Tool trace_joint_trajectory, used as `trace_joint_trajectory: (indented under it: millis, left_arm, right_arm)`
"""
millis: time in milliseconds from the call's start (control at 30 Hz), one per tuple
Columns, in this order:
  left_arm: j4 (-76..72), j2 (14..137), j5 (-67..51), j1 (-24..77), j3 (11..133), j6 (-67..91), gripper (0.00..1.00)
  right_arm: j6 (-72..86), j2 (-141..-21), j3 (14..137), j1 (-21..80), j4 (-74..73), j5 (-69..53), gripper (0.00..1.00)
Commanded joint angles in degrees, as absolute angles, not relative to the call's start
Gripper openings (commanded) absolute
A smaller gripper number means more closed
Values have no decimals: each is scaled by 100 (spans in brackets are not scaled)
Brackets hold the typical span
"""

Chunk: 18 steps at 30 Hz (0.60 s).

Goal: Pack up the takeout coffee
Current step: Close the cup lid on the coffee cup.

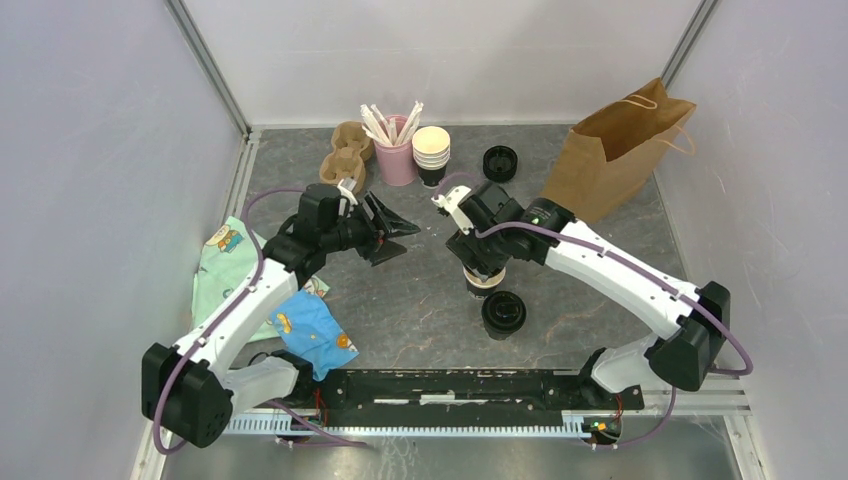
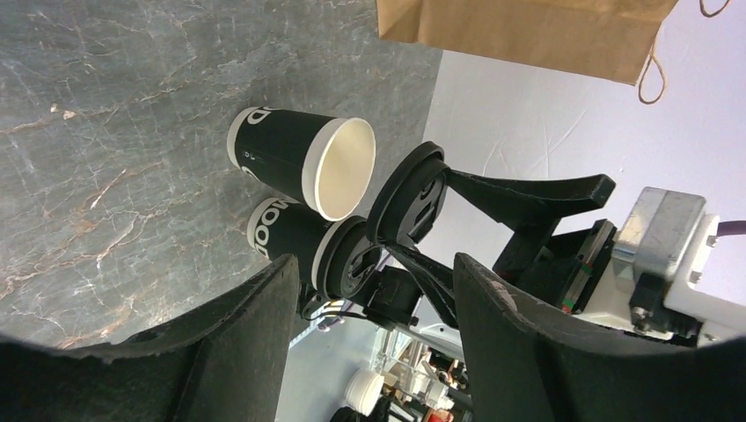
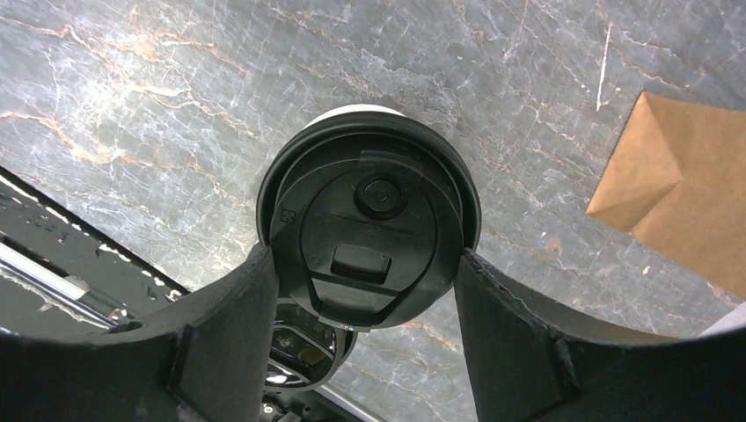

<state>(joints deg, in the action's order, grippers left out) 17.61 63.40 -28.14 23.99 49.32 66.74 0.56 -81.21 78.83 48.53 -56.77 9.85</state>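
Note:
A lidless black paper cup [image 1: 485, 284] with a cream inside stands mid-table; it also shows in the left wrist view [image 2: 281, 154]. My right gripper [image 1: 478, 262] is shut on a round black lid [image 3: 369, 233] and holds it slightly tilted just over that cup's mouth, whose cream rim [image 3: 352, 111] peeks out. The lid also shows in the left wrist view [image 2: 412, 204]. A second black cup with its lid on, the takeout coffee [image 1: 503, 313], stands beside it, nearer the arms [image 2: 295, 236] [image 3: 299, 352]. My left gripper [image 1: 395, 235] is open and empty, left of both cups [image 2: 376, 264].
The brown paper bag [image 1: 620, 150] stands at the back right [image 2: 528, 26] [image 3: 677, 193]. At the back are a cup stack [image 1: 431, 155], a lid stack [image 1: 500, 162], a pink cup of stirrers [image 1: 395, 155] and a cardboard carrier [image 1: 345, 155]. Cloths [image 1: 310, 330] lie at the left.

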Motion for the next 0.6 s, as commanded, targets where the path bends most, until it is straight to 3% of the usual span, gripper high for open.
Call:
trace_joint_trajectory:
  millis: [0, 567]
  left_arm:
    - [1608, 6459, -2894, 2424, 5032, 6353, 72]
    - [1582, 6660, -2986, 2432, 5158, 6293, 72]
  right_arm:
    - [-20, -8202, 7771, 4926, -5803, 1230, 63]
    - [-26, -8326, 7178, 4918, -5096, 1073, 63]
